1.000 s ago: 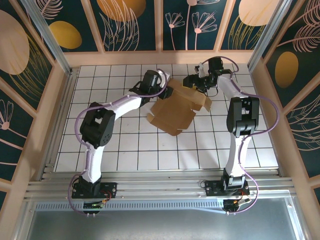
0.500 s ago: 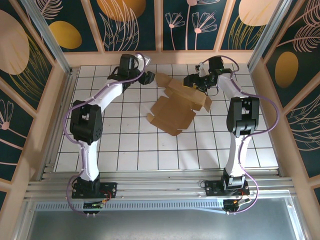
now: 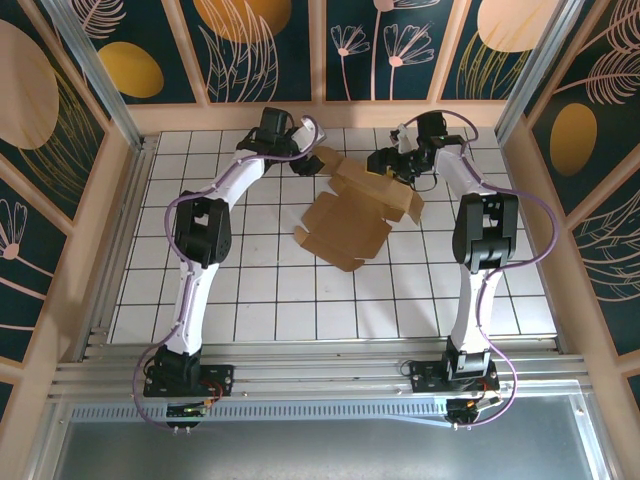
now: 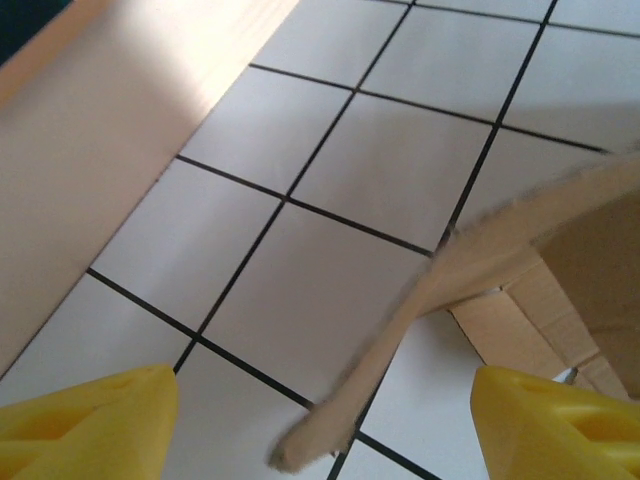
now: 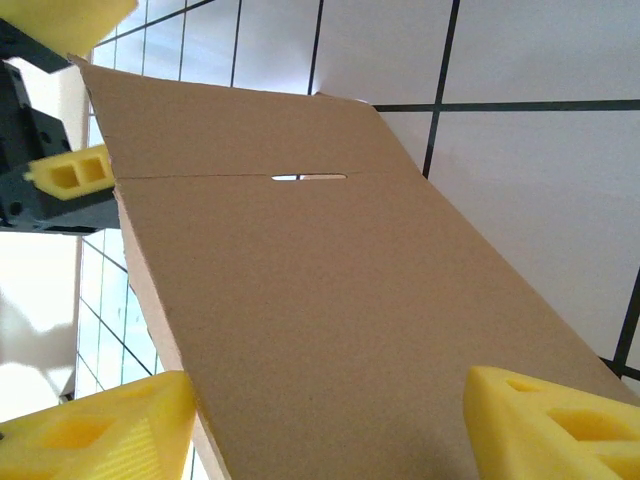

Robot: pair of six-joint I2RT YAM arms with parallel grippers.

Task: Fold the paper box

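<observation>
At table [image 3: 200, 290] far edge, mid-width: paper box [image 3: 350, 215], flaps lifted. Left gripper [image 4: 325, 400] spread, just beside far-left flap [image 4: 400, 330]; right gripper [image 5: 330, 420] spread, straddling far-right panel [image 5: 300, 300]. Early flap-raising, probably; next: pinch that flap.

Looked steeply down from high behind, taking in the whole counter [image 3: 200, 290]. Peered close and low from each wrist, sharing the paper box [image 3: 350, 215] with the overhead view.
</observation>
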